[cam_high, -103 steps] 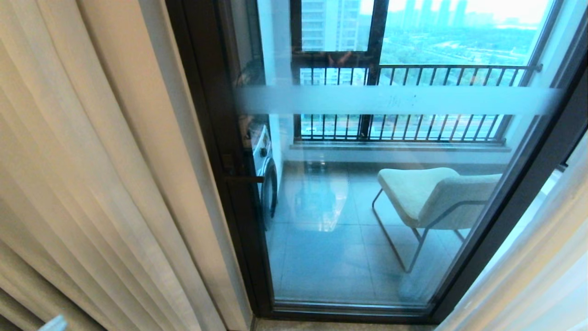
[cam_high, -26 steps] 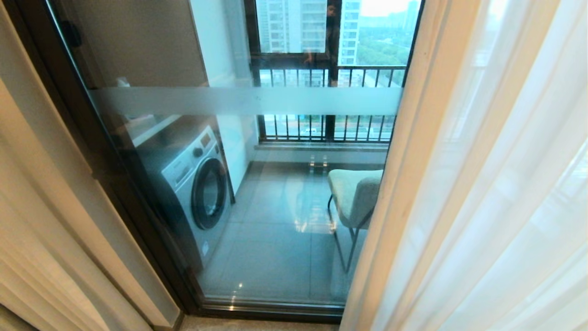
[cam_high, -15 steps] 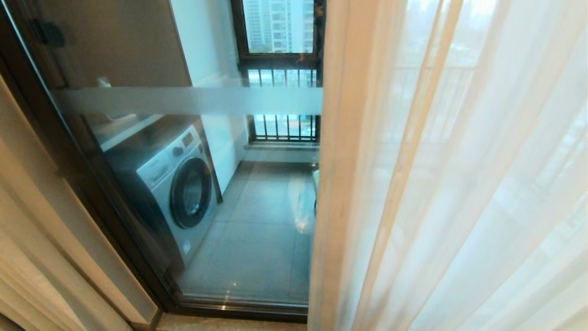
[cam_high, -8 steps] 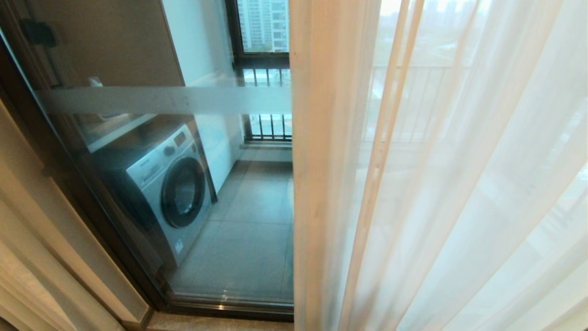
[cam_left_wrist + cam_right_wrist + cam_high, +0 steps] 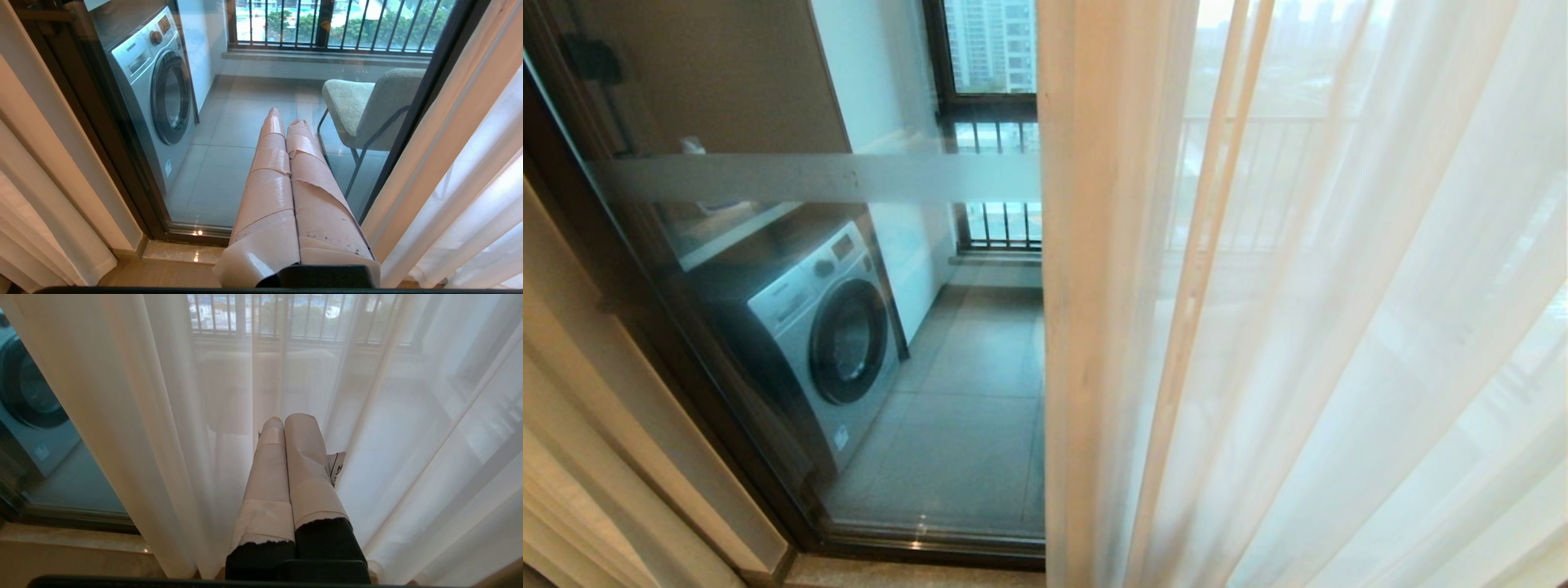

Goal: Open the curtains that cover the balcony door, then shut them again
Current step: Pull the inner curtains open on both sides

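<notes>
Sheer curtain (image 5: pixel 1298 327) hangs over right half of balcony door (image 5: pixel 849 327); beige drape (image 5: pixel 572 425) bunched left. Sheer light, limp, slippery: pinch leading hem. Left end effector (image 5: pixel 286 118) and right end effector (image 5: pixel 286 418) closed, empty.

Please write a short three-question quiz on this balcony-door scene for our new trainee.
1. True or false: the sheer curtain hangs on the head view's right side.
2. Which appliance shows through the balcony door glass? A) washing machine B) fridge C) oven
3. Fill in: the left gripper and the right gripper are both ____.

Key: 1 true. 2 A, the washing machine. 3 shut, holding nothing.
</notes>
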`<state>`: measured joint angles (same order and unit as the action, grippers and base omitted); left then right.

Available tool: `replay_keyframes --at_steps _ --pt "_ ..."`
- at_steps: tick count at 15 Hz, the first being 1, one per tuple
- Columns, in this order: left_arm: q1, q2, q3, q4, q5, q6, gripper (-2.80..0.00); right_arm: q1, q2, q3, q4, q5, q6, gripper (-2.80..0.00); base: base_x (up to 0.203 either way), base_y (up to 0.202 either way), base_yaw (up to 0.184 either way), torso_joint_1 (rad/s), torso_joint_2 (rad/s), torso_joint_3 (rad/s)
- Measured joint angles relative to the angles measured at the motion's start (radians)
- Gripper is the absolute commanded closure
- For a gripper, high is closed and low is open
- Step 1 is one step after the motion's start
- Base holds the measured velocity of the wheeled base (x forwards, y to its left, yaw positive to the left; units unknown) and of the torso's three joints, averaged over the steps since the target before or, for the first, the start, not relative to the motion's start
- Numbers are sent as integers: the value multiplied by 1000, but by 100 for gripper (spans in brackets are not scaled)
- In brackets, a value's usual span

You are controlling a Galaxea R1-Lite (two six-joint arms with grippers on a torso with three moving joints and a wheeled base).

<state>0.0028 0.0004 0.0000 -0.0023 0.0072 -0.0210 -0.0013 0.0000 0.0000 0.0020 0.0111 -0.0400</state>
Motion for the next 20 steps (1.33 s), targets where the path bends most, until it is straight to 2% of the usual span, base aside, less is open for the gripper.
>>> replay_keyframes --at_steps 6,10,12,16,17,20 --pt "0 0 0 0 0 0 0 -1 0 0 1 0 -7 0 0 0 0 0 0 0" --pt "0 0 0 0 0 1 0 0 0 0 -23 25 -69 0 0 0 0 0 0 0" --pt "0 0 0 0 0 0 0 0 0 -8 -67 89 -121 0 0 0 0 0 0 0" --pt "0 0 0 0 0 0 0 0 18 -153 -36 368 -130 0 0 0 0 0 0 0" --pt "0 0 0 0 0 0 0 0 42 -189 -28 416 -131 0 0 0 0 0 0 0" --pt "0 0 0 0 0 0 0 10 195 -321 -51 501 -132 0 0 0 0 0 0 0"
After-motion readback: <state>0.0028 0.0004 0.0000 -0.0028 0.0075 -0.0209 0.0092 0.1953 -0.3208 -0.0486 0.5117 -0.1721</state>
